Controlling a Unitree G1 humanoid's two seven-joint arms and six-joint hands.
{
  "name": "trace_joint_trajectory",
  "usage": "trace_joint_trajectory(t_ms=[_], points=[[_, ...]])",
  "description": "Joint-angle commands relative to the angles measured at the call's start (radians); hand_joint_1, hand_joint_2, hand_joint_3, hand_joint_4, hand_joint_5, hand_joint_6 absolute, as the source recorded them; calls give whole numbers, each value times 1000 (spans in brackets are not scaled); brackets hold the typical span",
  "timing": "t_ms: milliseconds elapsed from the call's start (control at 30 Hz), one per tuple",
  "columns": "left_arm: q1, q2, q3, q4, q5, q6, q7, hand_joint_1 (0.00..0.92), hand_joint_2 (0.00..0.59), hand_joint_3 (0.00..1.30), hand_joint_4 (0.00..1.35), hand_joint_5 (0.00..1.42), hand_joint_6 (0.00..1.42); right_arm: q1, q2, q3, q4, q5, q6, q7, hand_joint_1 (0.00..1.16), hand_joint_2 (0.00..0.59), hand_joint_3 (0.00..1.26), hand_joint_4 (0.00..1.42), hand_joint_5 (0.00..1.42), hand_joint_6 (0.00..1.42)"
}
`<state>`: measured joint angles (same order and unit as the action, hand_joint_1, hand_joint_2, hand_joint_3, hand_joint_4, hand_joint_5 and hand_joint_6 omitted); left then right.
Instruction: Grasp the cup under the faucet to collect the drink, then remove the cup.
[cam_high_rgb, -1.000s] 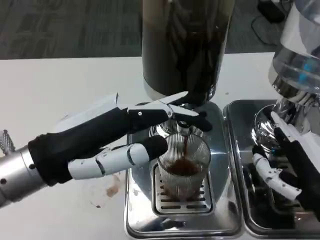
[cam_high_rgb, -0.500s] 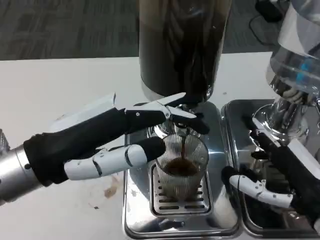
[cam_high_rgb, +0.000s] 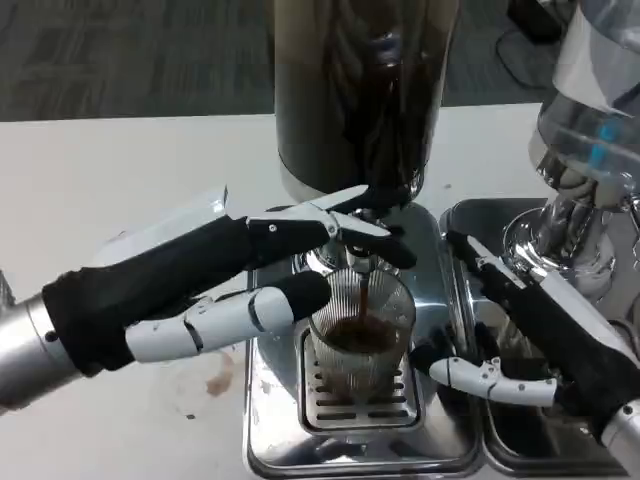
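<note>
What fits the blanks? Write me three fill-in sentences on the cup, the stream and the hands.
1. The ribbed clear cup stands on the slotted ____ of the steel drip tray.
2. A dark stream falls from the faucet into the ____.
3. The left hand reaches to the faucet while the ____ hand sits right of the cup, holding nothing.

Missing words: grate; cup; right

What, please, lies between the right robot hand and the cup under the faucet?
In the head view, only a bare strip of the steel drip tray separates the right robot hand from the cup; its fingertips stop just short of the glass.
</note>
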<state>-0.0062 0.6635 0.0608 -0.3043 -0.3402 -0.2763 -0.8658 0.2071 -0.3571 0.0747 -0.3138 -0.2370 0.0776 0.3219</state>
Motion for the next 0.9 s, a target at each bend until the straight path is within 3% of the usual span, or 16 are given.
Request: trace_joint_trajectory(t_ms=[33, 267, 500, 700, 900], points=[[23, 25, -9, -24, 10, 12, -31, 0, 282, 307, 16, 142, 56, -8, 11, 14, 27, 25, 11, 4, 719, 161, 0, 0, 0, 31], [28, 37, 17, -23, 4, 20, -31, 0, 280, 311, 23, 142, 63, -27, 46, 42, 73, 31, -11, -18, 726, 153, 0, 0, 0, 84], [45, 36, 56, -7, 14, 6, -12, 0, 258, 295, 28, 144, 70, -17, 50, 57, 73, 23, -23, -41, 726, 153, 0, 0, 0, 88], [75, 0, 148, 46, 28, -29, 75, 0, 247, 217, 0, 116, 35, -10, 58, 67, 75, 23, -23, -56, 726, 153, 0, 0, 0, 90], [180, -57, 238, 32, 94, -64, 187, 0, 245, 163, 0, 65, 0, -15, 65, 74, 81, 31, -22, -57, 715, 153, 0, 0, 0, 104]])
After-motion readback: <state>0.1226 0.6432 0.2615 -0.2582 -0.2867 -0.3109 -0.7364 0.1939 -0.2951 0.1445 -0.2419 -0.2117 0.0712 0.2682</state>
